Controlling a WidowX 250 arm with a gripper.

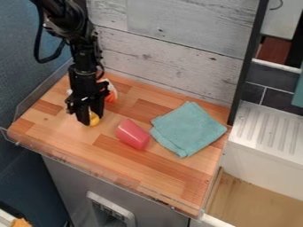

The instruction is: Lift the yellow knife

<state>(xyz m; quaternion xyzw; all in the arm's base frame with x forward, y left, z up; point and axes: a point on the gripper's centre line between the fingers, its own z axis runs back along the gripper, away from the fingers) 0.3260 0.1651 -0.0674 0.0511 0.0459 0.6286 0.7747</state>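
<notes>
On the left part of the wooden bench (172, 179), find the black pincer (90, 117), pointing down at the lower end of the robot arm (86, 60). Right at its lower end, note a small, rounded bit of yellow, most likely part of the yellow knife (94, 119), with the rest hidden behind black parts. Cannot tell from this angle whether spread, pressed together or pinching the knife. Cannot make out any clear gap between the knife and the bench either, so best judged as low down, at or very near the wood.

Looks like the grasping step, at the point of taking hold or just short of lifting. If not yet gripped, close squarely on the knife first; if gripped, raise straight up, slowly at the start, to check for slipping or turning in the hold. Go gently: rounded and perhaps smooth, so possibly easy to lose with an off-centre grip.

On the way up, mind the orange and white item (110, 96) close behind the pincer. Less of a worry, to the right in the view: the pinkish-red cup (133, 134), lying on its side, and just beside it the teal cloth (188, 128).
</notes>
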